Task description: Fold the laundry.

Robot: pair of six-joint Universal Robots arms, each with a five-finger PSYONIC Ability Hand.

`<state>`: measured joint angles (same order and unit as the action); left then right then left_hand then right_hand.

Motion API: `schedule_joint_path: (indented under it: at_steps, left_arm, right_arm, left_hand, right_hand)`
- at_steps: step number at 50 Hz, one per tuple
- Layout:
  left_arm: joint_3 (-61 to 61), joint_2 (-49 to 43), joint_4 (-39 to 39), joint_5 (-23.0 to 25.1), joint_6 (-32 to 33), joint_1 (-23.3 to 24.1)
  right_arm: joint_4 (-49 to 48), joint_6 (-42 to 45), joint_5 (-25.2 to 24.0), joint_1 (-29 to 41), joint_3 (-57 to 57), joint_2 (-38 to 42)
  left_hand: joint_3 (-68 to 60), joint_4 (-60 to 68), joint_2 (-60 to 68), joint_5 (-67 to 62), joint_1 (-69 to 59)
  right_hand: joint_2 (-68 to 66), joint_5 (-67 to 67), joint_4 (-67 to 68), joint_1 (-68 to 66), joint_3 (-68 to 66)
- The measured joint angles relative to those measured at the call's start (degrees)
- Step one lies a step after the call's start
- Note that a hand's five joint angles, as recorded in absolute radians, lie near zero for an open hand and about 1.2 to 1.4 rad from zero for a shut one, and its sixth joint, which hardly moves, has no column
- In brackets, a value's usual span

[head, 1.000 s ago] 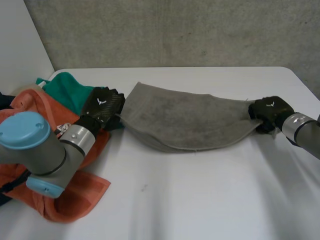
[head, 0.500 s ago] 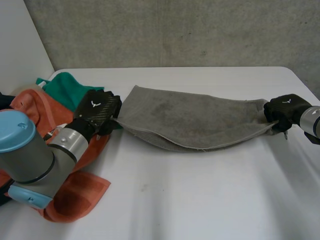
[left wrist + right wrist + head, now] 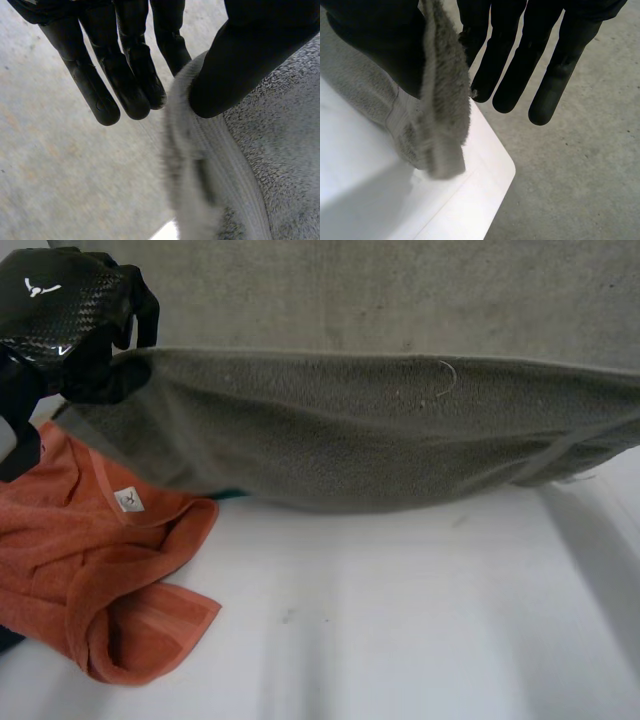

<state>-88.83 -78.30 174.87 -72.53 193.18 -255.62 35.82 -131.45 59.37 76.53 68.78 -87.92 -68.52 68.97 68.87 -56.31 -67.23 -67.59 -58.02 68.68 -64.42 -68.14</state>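
Note:
A grey towel [image 3: 380, 430] hangs stretched wide in the air above the white table [image 3: 400, 620], its lower edge sagging close to the surface. My left hand [image 3: 60, 310] is raised high at the towel's left corner. In the left wrist view that hand [image 3: 130, 70] pinches the hemmed towel edge [image 3: 270, 160] between its thumb and straight fingers. My right hand [image 3: 520, 65] pinches the opposite end of the towel [image 3: 445, 100] the same way, above the table's corner [image 3: 470, 200].
A crumpled orange towel [image 3: 90, 560] lies at the table's left side, below my left hand. A sliver of green cloth [image 3: 232, 494] peeks out under the grey towel's lower edge. Concrete floor [image 3: 580, 175] lies beyond the table corner.
Both hands have lifted the grey towel off the table and pulled it taut. The left hand rose high at the left. The right hand moved out past the right side.

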Motion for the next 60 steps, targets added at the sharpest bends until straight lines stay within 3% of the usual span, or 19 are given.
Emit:
schedule_joint_path:
  at_steps: [4,8,15,20,24,30,34,37,41,52,60]
  left_arm:
    - [3.1,-3.7,-7.7,-1.4,1.7,1.0]
    - [4.5,-11.1,-10.7,-3.4,5.2,1.9]
    - [9.2,-26.2,-7.4,-5.5,10.9,3.0]
    - [20.5,-37.1,-1.4,-5.0,12.3,3.1]
    - [30.3,-41.0,3.3,-4.0,10.9,2.9]
    - [42.9,-40.6,20.9,-3.4,3.3,2.1]
    - [44.0,-38.3,31.4,-4.5,-0.6,1.5]
    - [43.2,-37.2,34.7,-4.9,-1.8,1.3]
    - [40.1,-36.3,34.3,-4.6,-2.1,1.0]
    - [24.4,-38.6,31.6,-1.7,-0.7,1.4]
    - [12.8,-45.5,31.1,1.7,4.9,2.3]
  right_arm:
    - [2.2,3.5,-1.3,-0.3,2.2,-0.1]
    - [2.7,5.3,-1.0,1.1,3.7,4.0]
    - [0.6,3.6,2.1,5.8,1.5,15.2]
    - [-7.5,-5.0,6.1,10.3,-7.7,24.2]
    - [-18.1,-14.5,8.9,12.4,-15.0,27.1]
    - [-54.2,-34.3,13.6,14.2,-18.6,24.8]
    - [-72.0,-39.2,14.8,14.3,-14.5,22.0]
    - [-77.7,-40.1,14.9,14.3,-12.3,21.0]
    - [-76.4,-39.5,14.2,14.1,-10.4,21.3]
    - [-59.6,-35.6,9.6,13.8,-8.3,27.6]
    - [-46.5,-18.3,8.3,15.6,-1.8,32.8]
  left_hand:
    - [0.0,0.0,0.0,-0.4,0.0]
    - [0.0,0.0,0.0,-0.4,0.0]
    - [0.0,0.0,0.0,-0.4,0.0]
    - [0.0,0.0,0.0,-0.4,0.0]
    - [0.0,0.0,0.0,-0.4,0.0]
    - [0.0,0.0,0.0,-0.5,0.0]
    - [0.0,0.0,0.0,-0.4,0.0]
    - [0.0,0.0,0.0,-0.4,0.0]
    - [0.0,0.0,0.0,-0.4,0.0]
    - [0.0,0.0,0.0,-0.5,0.0]
    - [0.0,0.0,0.0,-0.4,0.0]
  right_hand:
    - [0.0,0.0,0.1,0.0,-0.2]
    - [0.0,0.0,0.1,0.0,-0.2]
    - [0.0,0.0,0.1,0.0,-0.2]
    - [0.0,0.0,0.1,0.0,-0.2]
    - [0.0,0.0,0.1,0.0,-0.2]
    - [0.0,0.0,0.1,0.0,-0.2]
    - [0.0,0.0,0.1,0.0,-0.2]
    - [0.0,-0.2,0.1,0.0,-0.2]
    - [0.0,-0.2,0.1,0.0,-0.2]
    - [0.0,-0.2,0.2,0.0,-0.2]
    - [0.0,-0.2,0.2,0.0,-0.3]
